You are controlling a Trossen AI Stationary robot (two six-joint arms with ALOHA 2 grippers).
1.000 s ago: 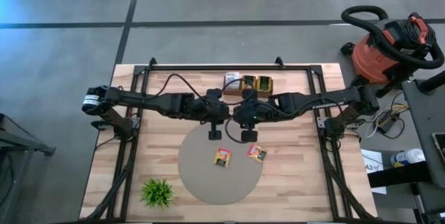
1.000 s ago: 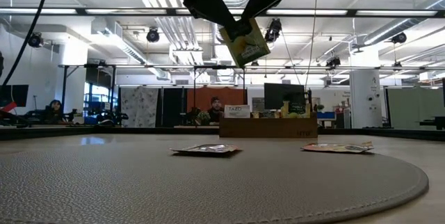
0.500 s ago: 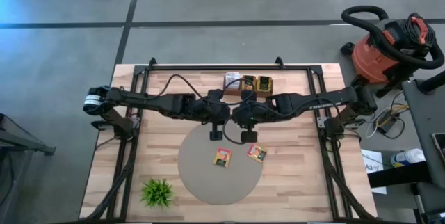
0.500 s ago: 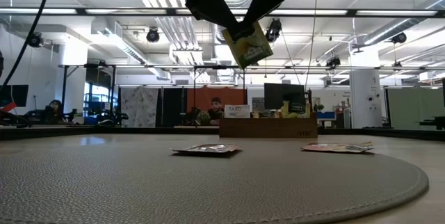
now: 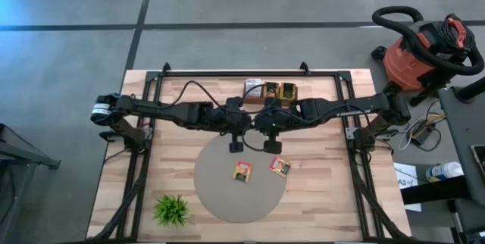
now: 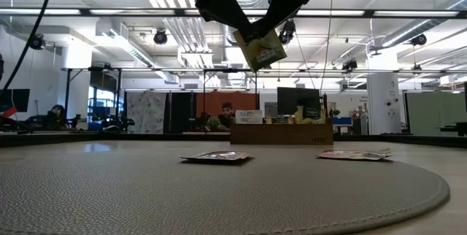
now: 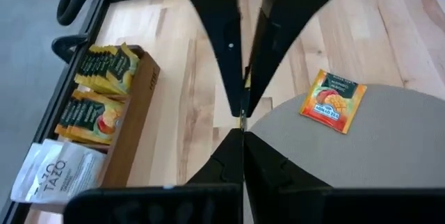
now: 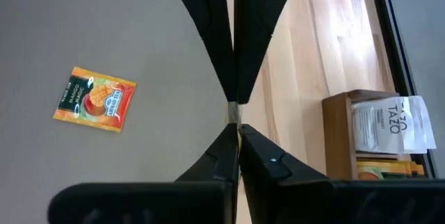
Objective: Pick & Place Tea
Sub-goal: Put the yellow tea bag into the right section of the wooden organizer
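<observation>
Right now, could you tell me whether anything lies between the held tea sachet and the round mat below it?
Nothing visible does. The held sachet hangs above bare mat; the two sachets already down, one and another, lie farther forward.

A light wooden plank counter (image 5: 318, 191) carries a round grey textured mat (image 5: 220, 195) near its middle. A small green potted plant (image 5: 172, 209) stands at the mat's edge. On the grey floor beside the counter sits an orange-and-black shop vacuum (image 5: 424, 47) with a coiled black hose. Across the room, people sit at desks (image 6: 228, 116).
</observation>
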